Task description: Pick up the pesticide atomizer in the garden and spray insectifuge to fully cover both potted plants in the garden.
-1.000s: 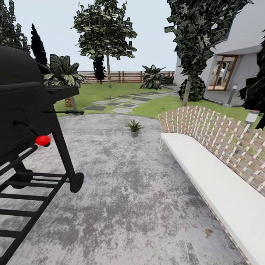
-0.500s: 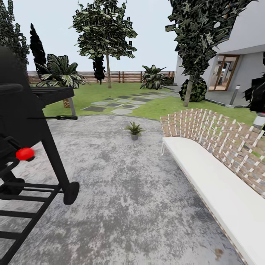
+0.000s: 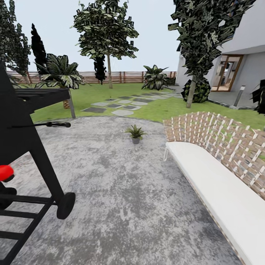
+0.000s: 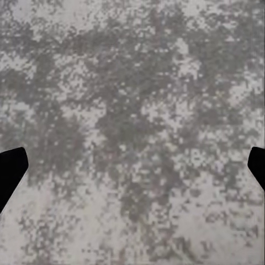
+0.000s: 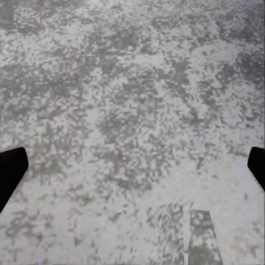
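Head view: you face the round stone patio, with one potted plant standing on it ahead, well apart from you, between the black grill at your left and the curved bench at your right. No spray bottle can be made out from here; a red knob on the grill is part of the grill, not the atomizer's top. Beyond the patio lie stepping stones, lawn and a slatted fence. A second small grey pot is not evident; it may be too small to tell at this range.

Left wrist view: the left gripper looks down on bare mottled stone. Its fingertips sit at opposite edges, spread wide, grasping nothing.

Right wrist view: the right gripper is likewise spread wide and empty over the stone, its fingertips far apart.

Handling: expect the atomizer to be light, rigid and smooth. Take hold around the body below the top, upright, leaving the nozzle free. A small bottle tips easily, so close squarely.

Obstructions: the grill wheel and frame crowd your left; the bench narrows your right. Steer between them.
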`<state>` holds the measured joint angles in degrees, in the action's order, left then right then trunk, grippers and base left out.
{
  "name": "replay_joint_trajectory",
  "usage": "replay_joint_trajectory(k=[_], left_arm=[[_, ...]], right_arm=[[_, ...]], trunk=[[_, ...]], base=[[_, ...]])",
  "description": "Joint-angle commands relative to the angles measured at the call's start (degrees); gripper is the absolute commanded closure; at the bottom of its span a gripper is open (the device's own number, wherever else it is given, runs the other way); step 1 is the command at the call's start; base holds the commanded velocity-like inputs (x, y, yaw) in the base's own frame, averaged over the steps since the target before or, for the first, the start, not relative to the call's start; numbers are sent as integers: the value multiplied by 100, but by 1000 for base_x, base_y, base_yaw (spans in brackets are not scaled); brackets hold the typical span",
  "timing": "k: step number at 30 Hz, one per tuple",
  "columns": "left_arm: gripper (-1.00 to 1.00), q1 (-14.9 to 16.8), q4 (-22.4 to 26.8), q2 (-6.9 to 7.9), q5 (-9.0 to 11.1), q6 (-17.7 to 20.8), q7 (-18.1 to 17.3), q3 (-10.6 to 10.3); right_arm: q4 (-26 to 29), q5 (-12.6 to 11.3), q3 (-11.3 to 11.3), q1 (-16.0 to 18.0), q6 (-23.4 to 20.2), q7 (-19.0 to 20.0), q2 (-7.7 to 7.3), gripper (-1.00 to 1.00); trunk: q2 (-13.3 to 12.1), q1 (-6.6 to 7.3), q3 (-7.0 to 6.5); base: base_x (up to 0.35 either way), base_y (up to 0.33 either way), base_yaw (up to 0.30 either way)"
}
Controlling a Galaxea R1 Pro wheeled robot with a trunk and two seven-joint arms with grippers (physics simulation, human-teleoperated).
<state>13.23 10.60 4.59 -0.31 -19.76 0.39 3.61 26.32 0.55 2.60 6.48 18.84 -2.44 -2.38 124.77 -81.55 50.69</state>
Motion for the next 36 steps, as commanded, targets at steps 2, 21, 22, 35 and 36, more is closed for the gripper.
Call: replay_joint_trajectory(k=[2, 21, 22, 35, 36], left_arm=[[-100, 4, -6, -2, -4, -19, -4, 28], [-100, 4, -6, -2, -4, -20, -4, 26], [-100, 4, -6, -2, -4, -20, -4, 26], [-100, 4, -6, -2, -4, -22, -4, 28], [-100, 4, -6, -2, -4, -21, -4, 27]], right_arm=[[-4, 6, 3, 3, 16, -10, 1, -100], [-4, 6, 3, 3, 23, -11, -26, -100], [-4, 6, 3, 3, 23, -11, -26, -100], [-4, 5, 3, 3, 23, -12, -26, -100], [-4, 5, 3, 3, 23, -15, -26, -100]], trunk=[[2, -2, 3], [2, -2, 2], [2, -2, 2], [2, -2, 2], [2, -2, 2]], base=[[339, 0, 26], [339, 0, 2], [339, 0, 0], [339, 0, 25], [339, 0, 170]])
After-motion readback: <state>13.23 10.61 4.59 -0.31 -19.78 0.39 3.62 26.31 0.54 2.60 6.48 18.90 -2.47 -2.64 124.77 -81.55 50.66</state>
